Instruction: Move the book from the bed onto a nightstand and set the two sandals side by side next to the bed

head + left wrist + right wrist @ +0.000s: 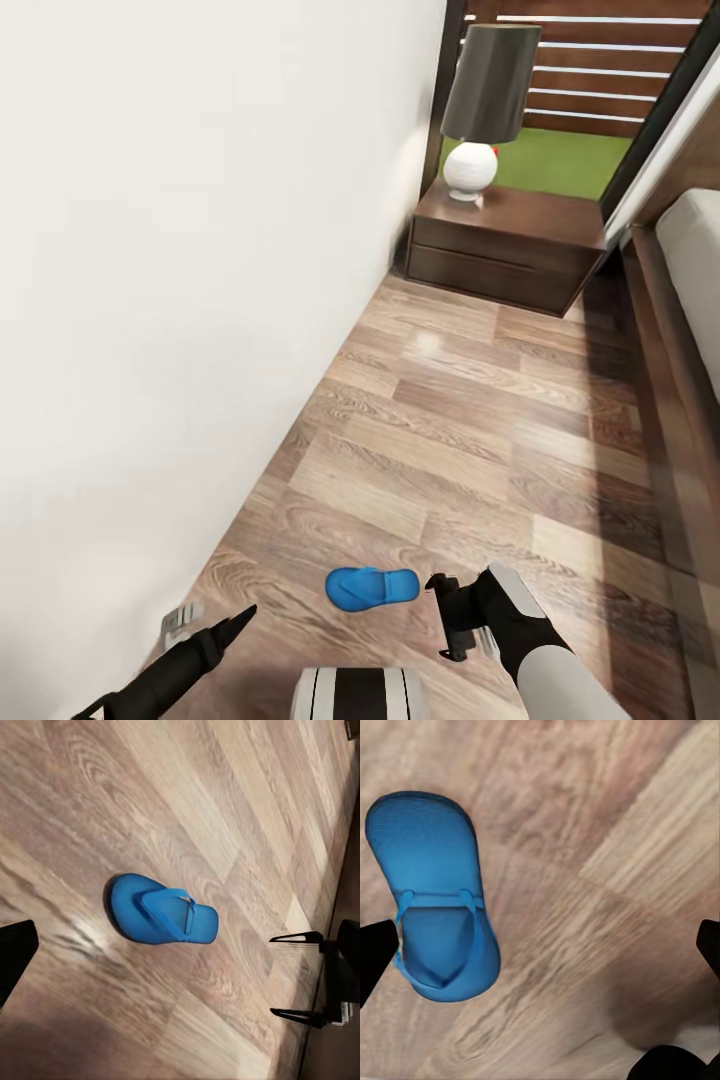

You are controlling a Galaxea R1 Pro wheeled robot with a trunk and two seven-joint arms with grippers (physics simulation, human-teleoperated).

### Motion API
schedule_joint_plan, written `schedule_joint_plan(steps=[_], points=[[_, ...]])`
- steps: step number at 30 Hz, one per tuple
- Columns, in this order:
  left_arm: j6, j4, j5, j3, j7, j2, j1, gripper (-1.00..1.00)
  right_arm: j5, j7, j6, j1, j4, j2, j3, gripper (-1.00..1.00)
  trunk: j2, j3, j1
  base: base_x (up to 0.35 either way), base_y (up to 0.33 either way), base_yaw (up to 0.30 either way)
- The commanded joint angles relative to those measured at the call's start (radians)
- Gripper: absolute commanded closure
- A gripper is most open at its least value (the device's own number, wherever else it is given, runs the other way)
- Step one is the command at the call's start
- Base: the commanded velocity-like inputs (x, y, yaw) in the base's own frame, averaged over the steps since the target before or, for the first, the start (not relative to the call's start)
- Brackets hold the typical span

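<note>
Low in the head view, one bright blue sandal [371,587] lies flat on the light wood-plank floor [480,440], strap up. Just beside it on the robot's right is the right hand [447,618], its two dark fingers spread apart with nothing between them. The left hand [232,622] is a dark pointed shape near the white wall [180,300], apart from the sandal; whether it is open or closed cannot be told. At the far end stands a dark reddish-brown nightstand [505,245] carrying a lamp [485,105] with a dark shade and a round white base. The bed [690,300] runs along the view's right edge, pale mattress on a dark frame.

From the left wrist view, the sandal [163,910] lies on the planks, and the right hand [298,976] shows beyond it, its two thin fingertips clearly apart.

From the right wrist view, the sandal [435,892] lies sole down on the floor, close beside one dark fingertip [376,956]; the other fingertip is well apart across the frame, so the hand is open and empty.
</note>
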Motion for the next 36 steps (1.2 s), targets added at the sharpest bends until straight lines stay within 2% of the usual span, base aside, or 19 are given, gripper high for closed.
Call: schedule_joint_plan(steps=[1,6,16,19,22,23,26,29,36], points=[[0.009,0.0,0.009,0.001,-0.002,0.0,0.0,-1.0,0.001,-0.005,0.006,0.0,-0.002,0.001,-0.007,-1.0,0.0,-0.001,0.0,0.256,0.0,0.0],[0.009,0.0,0.009,0.001,-0.002,0.0,0.0,-1.0,0.001,-0.005,0.006,0.0,-0.002,0.001,-0.007,-1.0,0.0,-0.001,0.0,0.176,0.0,0.0],[0.009,0.0,0.009,-0.001,-0.002,-0.006,0.0,-1.0,0.0,0.005,0.014,0.0,-0.004,0.006,-0.007,-1.0,0.0,-0.001,0.0,0.022,0.0,0.0],[0.008,0.0,0.008,-0.001,0.0,-0.011,0.0,-1.0,0.001,0.015,0.011,0.0,-0.009,0.014,0.045,-1.0,0.0,-0.001,0.0,0.0,0.0,0.0],[0.008,0.0,0.007,-0.001,0.001,-0.012,0.0,-1.0,0.001,0.02,0.006,0.0,-0.015,0.019,0.182,-1.0,0.0,-0.001,0.0,0.0,0.0,0.0],[0.008,0.0,0.007,-0.001,0.001,-0.012,0.0,-1.0,0.0,0.021,0.006,0.0,-0.017,0.019,0.206,-1.0,0.0,-0.001,0.0,0.0,0.0,0.0],[0.008,0.0,-0.007,-0.001,0.0,-0.012,0.0,-1.0,-0.004,0.021,0.003,0.0,-0.03,0.02,0.319,-1.0,0.0,-0.001,0.0,0.0,0.0,0.0],[0.008,0.0,-0.013,-0.001,0.0,-0.012,0.0,-1.0,-0.006,0.021,0.003,0.0,-0.034,0.016,0.34,-1.0,0.0,-0.001,0.0,0.0,0.0,0.0],[0.008,0.0,-0.014,-0.001,0.001,-0.012,0.0,-1.0,-0.007,0.021,0.005,0.0,-0.074,0.014,0.344,-1.0,0.0,-0.001,0.0,0.0,0.0,0.0]])
